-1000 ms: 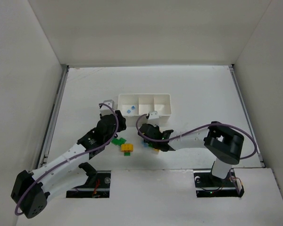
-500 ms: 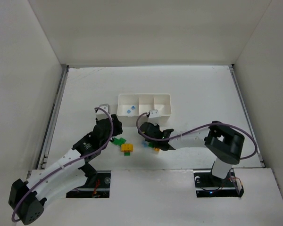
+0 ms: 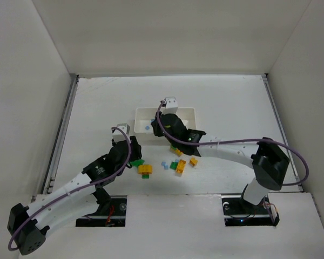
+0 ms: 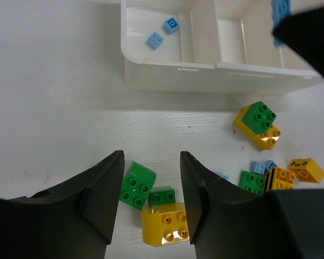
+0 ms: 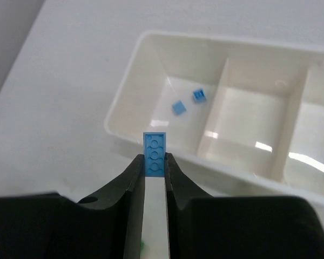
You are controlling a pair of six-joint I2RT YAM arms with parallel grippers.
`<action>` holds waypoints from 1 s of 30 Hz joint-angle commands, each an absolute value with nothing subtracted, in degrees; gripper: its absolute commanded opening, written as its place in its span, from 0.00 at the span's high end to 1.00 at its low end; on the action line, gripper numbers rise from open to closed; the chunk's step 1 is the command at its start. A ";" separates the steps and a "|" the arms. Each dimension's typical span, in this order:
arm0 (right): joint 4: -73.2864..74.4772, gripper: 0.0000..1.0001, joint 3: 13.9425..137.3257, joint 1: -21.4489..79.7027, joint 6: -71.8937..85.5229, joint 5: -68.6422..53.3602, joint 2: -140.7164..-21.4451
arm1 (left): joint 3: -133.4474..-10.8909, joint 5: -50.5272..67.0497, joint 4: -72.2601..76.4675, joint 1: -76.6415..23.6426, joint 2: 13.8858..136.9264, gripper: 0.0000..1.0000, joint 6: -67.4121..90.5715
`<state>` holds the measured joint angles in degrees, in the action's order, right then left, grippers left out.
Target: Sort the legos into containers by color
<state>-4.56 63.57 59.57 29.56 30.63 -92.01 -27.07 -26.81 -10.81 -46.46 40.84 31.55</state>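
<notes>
**Left claw**: nearest item. Jaws apart, gripping nothing. It hangs low over the table.

**Green brick**: lies on the table under the gap between those jaws, and neither jaw seems to touch it. A small green brick and a yellow brick sit just beside it.

**Loose group**: on the table to the right, between the left claw and the tray.
- A green-on-yellow stack.
- A blue pair.
- A second green.
- A striped brick.
- A face brick.

**Right claw**: closed on a blue brick, pinched by its lower part with the studs facing the wrist camera. It is raised near the tray's near wall, on the left compartment's side. Whether it is over the compartment itself cannot be told.

**Tray**: farthest item.
- The left compartment holds two blue bricks, lying apart.
- The middle compartment shows no brick.
- The right compartment shows no brick, though it is partly cut off.

**Progress (judged)**: early.
- Blue has been started: two bricks are placed and a third is held near the tray.
- The blue pair is left to move.
- No green or yellow brick is sorted.
- The stack will probably need splitting first.
</notes>
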 commanded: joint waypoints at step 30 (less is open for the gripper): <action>-16.79 0.22 43.86 67.97 12.75 4.67 -82.18 | -33.84 -19.09 -14.51 -39.86 49.57 0.54 39.55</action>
<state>-12.23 45.50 64.73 16.19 9.58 -83.59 -30.35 -24.27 -15.66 -42.04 48.56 38.04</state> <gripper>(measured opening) 0.757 0.457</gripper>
